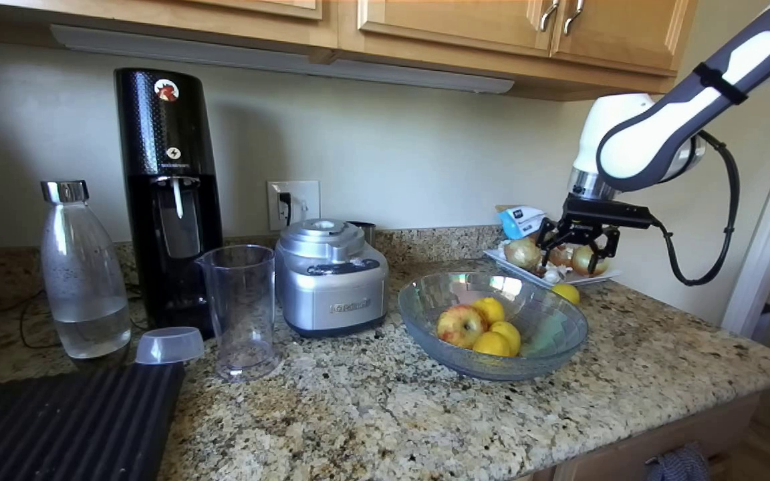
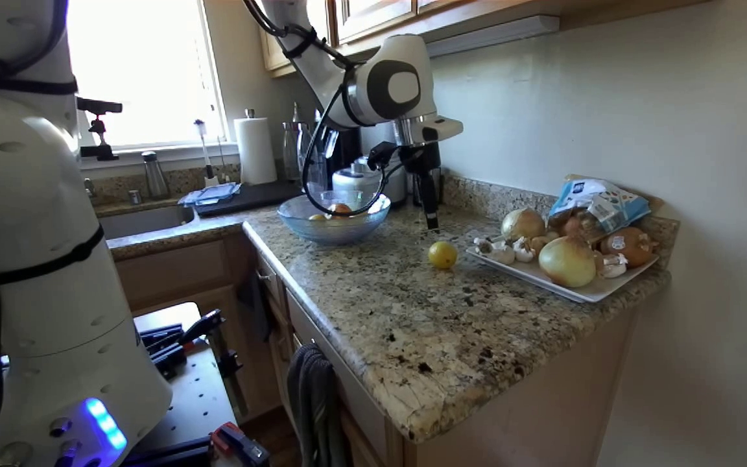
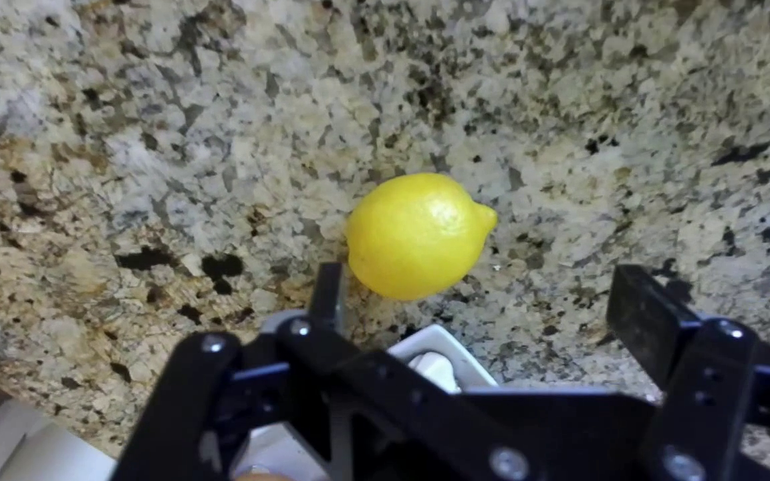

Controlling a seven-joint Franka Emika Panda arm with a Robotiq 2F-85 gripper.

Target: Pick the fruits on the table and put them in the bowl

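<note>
A yellow lemon (image 1: 566,292) lies on the granite table (image 1: 331,414), beside the clear glass bowl (image 1: 552,337). It also shows in an exterior view (image 2: 443,255) and in the wrist view (image 3: 418,237). The bowl holds a red-yellow apple (image 1: 460,326) and several yellow fruits (image 1: 505,334). My gripper (image 1: 569,264) is open and empty, above the table near the lemon. In an exterior view the fingers (image 2: 432,224) point down, behind and above the lemon. In the wrist view the lemon lies ahead of the open jaws (image 3: 482,287), nearer the left finger and not between them.
A white plate (image 2: 574,295) with onions, garlic and a blue bag (image 2: 597,204) stands beside the lemon, near the wall. A steel food processor (image 1: 331,287), clear pitcher (image 1: 241,314), black soda machine (image 1: 168,147) and glass bottle (image 1: 84,280) stand past the bowl. Cabinets (image 1: 458,27) hang above.
</note>
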